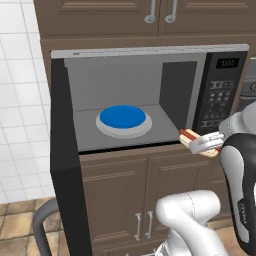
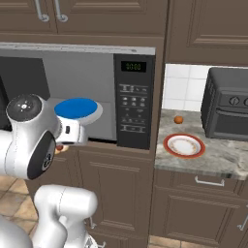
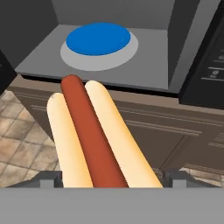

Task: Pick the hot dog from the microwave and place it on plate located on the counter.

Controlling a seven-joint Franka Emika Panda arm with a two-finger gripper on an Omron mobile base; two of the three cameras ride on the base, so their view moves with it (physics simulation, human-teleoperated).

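Status: your hand [image 1: 207, 144] is pinching the hot dog [image 1: 189, 135] and holds it clear of the microwave [image 1: 150, 100], just in front of the cavity's near right corner, below the keypad panel [image 1: 220, 95]. In the hand view the bun [image 3: 94, 135] runs lengthwise away from the hand, its far end pointing toward the cavity; the fingertips [image 3: 48, 178] sit against both sides of the bun at its near end. Grip looks secure, but the contact itself is mostly hidden at the lower frame edge.

Key relation for the next move: the plate [image 2: 184, 145] lies to the right of the hand, on the desk [image 2: 213, 155] beyond the microwave's keypad side. The microwave's right wall and panel stand between hand and plate, so judge the path as out toward you, then right, approx. level with or a little above the desk top.

Notes:
- Blue dish [image 1: 123, 118] is left in the cavity, well apart from the hot dog. Ignore it.
- A small orange item [image 2: 178, 119] sits on the desk just behind the plate; a dark toaster oven [image 2: 227, 104] stands at the far right. Keep the approach from the near side.
- The hot dog's long axis is longer than the plate's inner well looks from here; aim for the centre so neither end overhangs the rim.
- Risk: clipping the microwave's front right corner during the swing.
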